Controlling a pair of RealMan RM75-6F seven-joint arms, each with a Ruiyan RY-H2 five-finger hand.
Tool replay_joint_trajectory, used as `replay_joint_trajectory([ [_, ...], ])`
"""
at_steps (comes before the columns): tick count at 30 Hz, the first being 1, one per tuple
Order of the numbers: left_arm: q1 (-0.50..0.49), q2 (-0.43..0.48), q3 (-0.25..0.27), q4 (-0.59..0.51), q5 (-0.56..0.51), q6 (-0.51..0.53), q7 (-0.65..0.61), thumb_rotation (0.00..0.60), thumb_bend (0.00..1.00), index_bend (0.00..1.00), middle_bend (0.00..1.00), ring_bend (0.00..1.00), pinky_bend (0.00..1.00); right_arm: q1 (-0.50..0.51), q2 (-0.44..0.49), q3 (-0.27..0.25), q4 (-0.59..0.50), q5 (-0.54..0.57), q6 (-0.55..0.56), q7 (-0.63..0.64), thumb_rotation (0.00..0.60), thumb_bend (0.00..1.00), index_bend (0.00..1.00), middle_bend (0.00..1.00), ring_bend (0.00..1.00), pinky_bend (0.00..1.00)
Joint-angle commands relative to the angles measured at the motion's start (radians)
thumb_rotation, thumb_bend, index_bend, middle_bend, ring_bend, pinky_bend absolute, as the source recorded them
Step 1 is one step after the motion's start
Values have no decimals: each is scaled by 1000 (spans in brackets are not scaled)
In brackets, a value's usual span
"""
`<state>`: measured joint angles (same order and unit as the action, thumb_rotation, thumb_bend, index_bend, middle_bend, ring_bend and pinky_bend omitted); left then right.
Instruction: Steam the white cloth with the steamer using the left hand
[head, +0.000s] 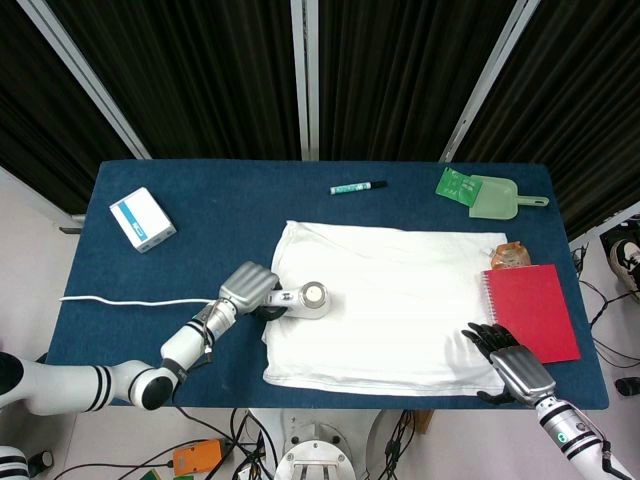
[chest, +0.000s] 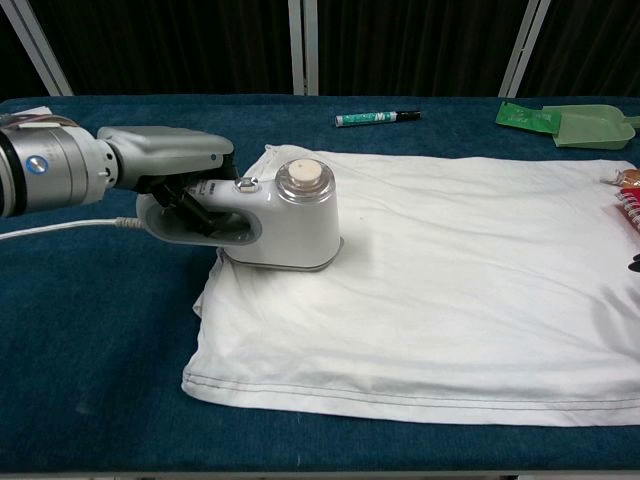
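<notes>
Steamer: I have the white steamer (chest: 285, 222) sitting flat on the left part of the cloth, near its left edge, handle pointing left off the cloth.
White cloth: the white cloth (chest: 450, 290) lies spread on the blue table (chest: 100, 350), slightly wrinkled, its hem along the near side.
Left hand: my left hand (chest: 175, 170) is wrapped around the steamer's handle, fingers through the loop.
Cord: a white cord (head: 130, 300) runs left from the steamer across the table.
Right hand: my right hand (head: 510, 365) rests at the near right corner of the cloth, fingers spread, holding nothing.
Red notebook: a red notebook (head: 530, 310) lies just right of the cloth.
Far side: a green marker (chest: 377, 118), a green scoop (head: 495, 195) and a white-and-blue box (head: 141, 219) lie apart from the cloth.
</notes>
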<state>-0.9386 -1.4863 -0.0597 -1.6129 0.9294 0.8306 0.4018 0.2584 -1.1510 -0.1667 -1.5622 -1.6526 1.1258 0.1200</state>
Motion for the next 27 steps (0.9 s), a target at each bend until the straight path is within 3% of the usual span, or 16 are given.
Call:
replay_joint_trajectory([
  [1, -13, -31, -11, 32, -30, -13, 9, 368, 656, 794, 921, 722, 623, -1, 0, -1, 2, 0, 2, 2, 600, 353, 0, 4, 0, 0],
  [8, -38, -44, 7, 11, -26, -51, 43, 367, 657, 793, 921, 721, 623, 0, -1, -3, 9, 3, -1, 13, 600, 353, 0, 4, 0, 0],
  [19, -59, 26, 65, -156, 19, -89, 87, 348, 657, 793, 921, 722, 623, 2, -3, -4, 15, 5, -3, 23, 600, 353, 0, 4, 0, 0],
  [23, -60, 41, 49, -186, 38, -62, 80, 333, 656, 794, 921, 721, 623, 3, -2, -3, 15, 6, -3, 23, 600, 353, 0, 4, 0, 0],
  [27, -56, 18, 7, -137, 37, -22, 50, 334, 656, 793, 921, 721, 623, 3, -2, -3, 14, 7, -3, 22, 600, 353, 0, 4, 0, 0],
])
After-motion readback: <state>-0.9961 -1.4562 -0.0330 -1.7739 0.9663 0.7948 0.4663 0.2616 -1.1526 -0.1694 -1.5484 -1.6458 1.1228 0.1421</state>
